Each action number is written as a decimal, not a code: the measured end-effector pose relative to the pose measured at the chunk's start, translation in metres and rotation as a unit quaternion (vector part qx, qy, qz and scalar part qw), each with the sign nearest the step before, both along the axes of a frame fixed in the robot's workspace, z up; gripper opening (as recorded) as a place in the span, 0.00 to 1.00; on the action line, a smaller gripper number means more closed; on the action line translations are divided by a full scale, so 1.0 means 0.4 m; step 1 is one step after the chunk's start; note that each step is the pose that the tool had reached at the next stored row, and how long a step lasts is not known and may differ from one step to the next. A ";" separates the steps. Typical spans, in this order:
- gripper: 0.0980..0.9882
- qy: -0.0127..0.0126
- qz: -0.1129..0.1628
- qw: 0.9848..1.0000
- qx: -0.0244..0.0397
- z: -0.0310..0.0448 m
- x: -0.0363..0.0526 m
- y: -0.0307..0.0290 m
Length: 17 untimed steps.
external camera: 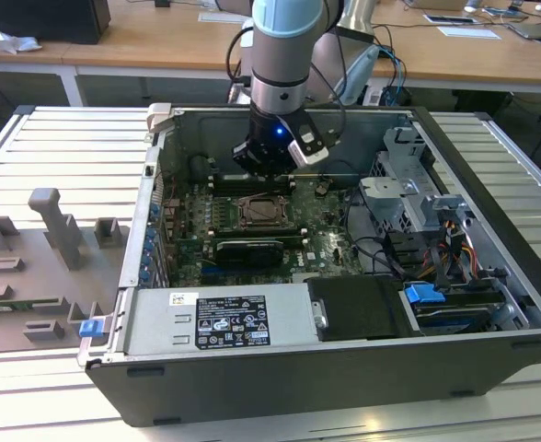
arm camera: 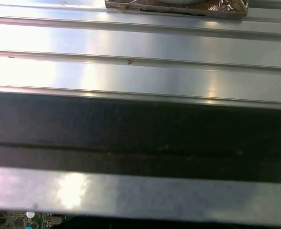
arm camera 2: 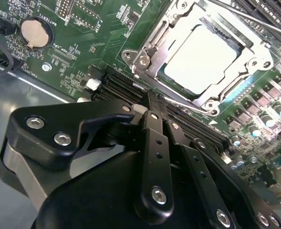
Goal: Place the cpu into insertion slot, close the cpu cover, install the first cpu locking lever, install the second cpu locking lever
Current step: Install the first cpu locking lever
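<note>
One cpu [arm camera 2: 201, 58] sits under one cover [arm camera 2: 178, 36] in one slot [external camera: 263, 211]. One gripper [arm camera 2: 152, 102] is there. The board [arm camera 2: 78, 43] carries one coin cell [arm camera 2: 34, 31].

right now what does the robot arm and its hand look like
In the exterior view the arm is a thick cylinder in pale blue and silver-grey, with black cables looping beside it and a small blue light glowing near the wrist. Its hand in the second wrist view is matte black, built from flat bar linkages joined by silver screws, with narrow fingers dotted with small holes.
</note>
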<state>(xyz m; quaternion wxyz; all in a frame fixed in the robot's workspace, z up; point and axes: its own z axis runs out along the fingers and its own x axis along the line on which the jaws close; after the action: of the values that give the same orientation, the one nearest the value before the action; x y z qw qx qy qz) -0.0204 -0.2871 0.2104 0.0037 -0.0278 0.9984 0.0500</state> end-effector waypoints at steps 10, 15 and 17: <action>0.01 0.000 0.000 1.000 -0.007 -0.017 0.003 0.000; 0.01 0.000 0.000 1.000 -0.009 -0.023 0.003 0.000; 0.01 0.000 0.000 1.000 -0.010 -0.023 0.004 0.001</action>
<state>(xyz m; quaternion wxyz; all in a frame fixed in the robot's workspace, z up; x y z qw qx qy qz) -0.0188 -0.2868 0.2011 0.0033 -0.0277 0.9988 0.0404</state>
